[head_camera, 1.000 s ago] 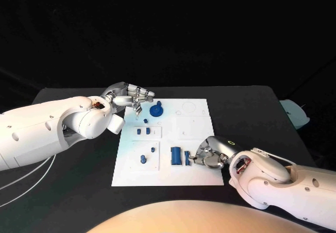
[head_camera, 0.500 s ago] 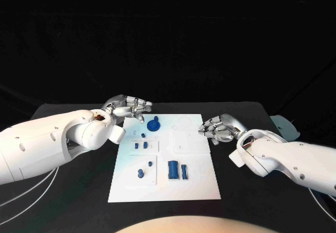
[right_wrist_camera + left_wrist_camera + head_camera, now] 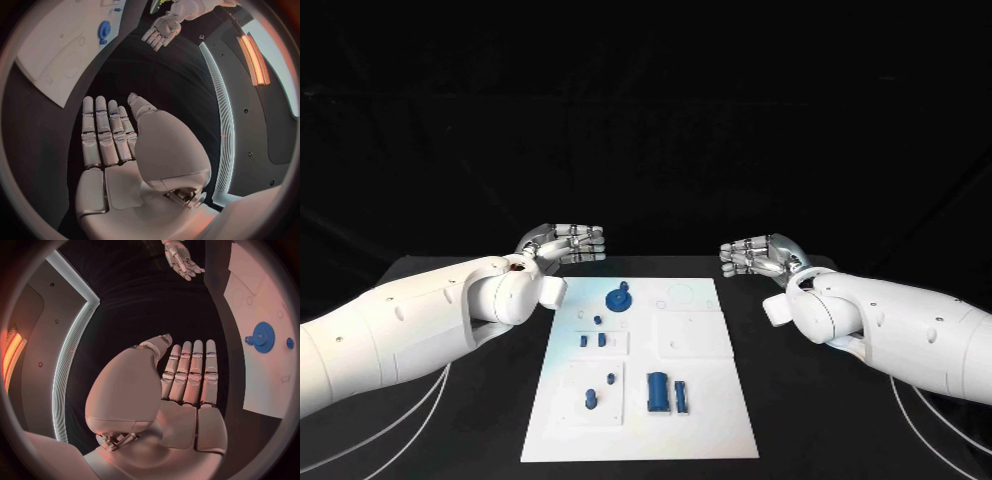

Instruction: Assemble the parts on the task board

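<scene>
The black table (image 3: pixel 459 420) fills the lower part of the head view. On it, in the lower middle of the frame, lies the white task board (image 3: pixel 711 420). It is long and flat.

The two white arms come in from the sides. The left hand (image 3: pixel 570 243) is up at the middle left of the frame, past the far end of the board. The right hand (image 3: pixel 759 254) is at the middle right, also past the far end. Both hands are flat, with the fingers straight and side by side. They hold nothing and touch nothing.

On the board are the blue parts. The big blue gear (image 3: pixel 620 298) sits near the top left of the board. Two long blue blocks (image 3: pixel 668 392) stand side by side low on the board, near its middle. Small blue pegs (image 3: pixel 593 340) lie on the left side, between the gear and the blocks. A few more tiny pieces (image 3: pixel 599 390) lie lower left.

I think no part is being picked up right now, so the job looks like it is done. To do such a job well, a hand should come down slowly over one part, straight above it. It should pinch gently so the small pieces beside it do not get knocked.
</scene>
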You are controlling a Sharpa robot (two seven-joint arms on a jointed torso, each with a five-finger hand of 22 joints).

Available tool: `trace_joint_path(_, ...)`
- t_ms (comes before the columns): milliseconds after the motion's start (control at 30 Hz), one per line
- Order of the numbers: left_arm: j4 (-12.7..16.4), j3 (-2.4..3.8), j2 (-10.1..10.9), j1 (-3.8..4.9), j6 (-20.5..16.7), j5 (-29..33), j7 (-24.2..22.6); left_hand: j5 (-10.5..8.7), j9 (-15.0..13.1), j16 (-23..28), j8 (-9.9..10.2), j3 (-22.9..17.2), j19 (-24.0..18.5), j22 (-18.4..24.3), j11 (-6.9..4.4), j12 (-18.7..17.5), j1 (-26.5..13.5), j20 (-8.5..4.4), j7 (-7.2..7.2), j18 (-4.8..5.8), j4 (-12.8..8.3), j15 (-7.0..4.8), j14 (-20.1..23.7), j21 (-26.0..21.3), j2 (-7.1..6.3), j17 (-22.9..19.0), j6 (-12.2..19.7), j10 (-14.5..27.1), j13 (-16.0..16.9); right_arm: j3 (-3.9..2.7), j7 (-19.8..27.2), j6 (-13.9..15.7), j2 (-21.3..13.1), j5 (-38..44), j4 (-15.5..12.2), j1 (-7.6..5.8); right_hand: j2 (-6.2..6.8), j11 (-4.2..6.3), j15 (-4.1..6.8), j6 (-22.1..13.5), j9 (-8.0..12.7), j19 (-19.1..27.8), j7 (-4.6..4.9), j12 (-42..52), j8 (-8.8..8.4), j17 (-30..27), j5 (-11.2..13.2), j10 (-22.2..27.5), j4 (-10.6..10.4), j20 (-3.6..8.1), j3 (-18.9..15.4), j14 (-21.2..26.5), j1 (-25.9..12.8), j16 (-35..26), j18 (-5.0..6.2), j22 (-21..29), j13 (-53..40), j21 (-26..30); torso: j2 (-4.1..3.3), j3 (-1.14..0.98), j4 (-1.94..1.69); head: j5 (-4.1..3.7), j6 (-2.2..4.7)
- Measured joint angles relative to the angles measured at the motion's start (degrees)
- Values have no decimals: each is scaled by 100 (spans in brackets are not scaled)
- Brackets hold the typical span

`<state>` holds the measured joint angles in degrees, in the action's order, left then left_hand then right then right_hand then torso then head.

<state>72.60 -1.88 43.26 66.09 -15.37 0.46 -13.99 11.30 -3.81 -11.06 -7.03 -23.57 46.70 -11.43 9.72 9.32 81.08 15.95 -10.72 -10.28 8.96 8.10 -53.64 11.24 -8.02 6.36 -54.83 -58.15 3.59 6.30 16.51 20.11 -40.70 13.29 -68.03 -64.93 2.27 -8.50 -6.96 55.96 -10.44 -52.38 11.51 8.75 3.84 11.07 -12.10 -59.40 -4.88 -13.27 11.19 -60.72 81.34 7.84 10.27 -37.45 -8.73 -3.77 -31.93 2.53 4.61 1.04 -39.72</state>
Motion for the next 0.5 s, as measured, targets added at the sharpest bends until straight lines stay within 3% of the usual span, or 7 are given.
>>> trace_joint_path(100,-100,-1,-73,-33,-58,131,-100,0,13,279,110,180,41,220,13,-203,-81,43,40,0,-12,55,31,-268,18,-155,59,-6,-12,-11,145,-114,90,-222,92,-6,-13,5,3,-14,142,-58,-8,-87,-14,-192,91,-68,125,9,15,-72,-182,-179,-1,330,262,4,20,-10,-11,14,27)
trace_joint_path(200,-82,-5,-51,-35,-66,131,-94,-108,133,379,204,412,-415,331,-81,-291,-908,-115,145,9,-97,-19,558,-378,99,-321,591,579,-125,-14,146,-103,74,-230,55,-5,-83,76,76,-569,248,471,-126,-176,-145,-305,211,536,253,142,-100,545,-1015,-290,-2,707,382,135,21,-12,-14,15,30)
trace_joint_path(233,-68,-4,-47,-36,-73,130,-91,-152,172,418,269,492,-587,364,-119,-318,-1201,-177,186,97,-128,-50,752,-407,127,-369,791,791,-160,-22,143,-91,57,-230,35,0,-105,105,99,-763,280,656,-166,-200,-179,-338,249,743,290,188,-137,758,-1287,-352,-61,824,444,171,21,-13,-19,10,42)
trace_joint_path(300,-3,8,-41,-52,-108,126,-91,-225,226,467,380,635,-898,422,-174,-367,-1725,-289,253,139,-186,-110,1103,-460,180,-441,1146,1170,-212,-54,141,-39,18,-232,-44,22,-139,166,147,-1130,338,1006,-240,-256,-234,-395,323,1141,354,275,-201,1163,-1809,-462,-145,1048,554,225,21,-24,-38,1,73)
trace_joint_path(367,93,17,-38,-82,-161,123,-103,-306,275,525,481,792,-1239,490,-251,-468,-2300,-408,327,195,-250,-172,1488,-526,236,-503,1539,1591,-260,-92,145,29,-14,-251,-170,53,-168,227,283,-1531,401,1386,-321,-310,-277,-459,401,1571,407,371,-276,1604,-2374,-564,-158,1290,653,257,25,-47,-76,-14,133)
trace_joint_path(400,173,24,-33,-110,-212,121,-121,-343,290,555,514,851,-1373,512,-281,-526,-2525,-455,355,231,-275,-198,1639,-549,260,-523,1692,1755,-275,-123,157,92,-36,-274,-283,79,-177,251,341,-1689,427,1535,-353,-333,-277,-485,434,1740,415,406,-316,1777,-2596,-595,-232,1386,688,273,29,-59,-99,-22,166)
trace_joint_path(500,388,47,-4,-181,-393,114,-193,-433,328,729,585,1023,-1750,585,-361,-677,-3164,-587,439,289,-353,-283,2067,-692,435,-567,2127,2221,-306,-215,223,289,-85,-346,-602,144,-196,338,480,-2144,504,1966,-446,-512,-311,-558,525,2231,450,513,-403,2276,-3240,-666,-282,1660,762,301,42,-114,-204,-50,299)
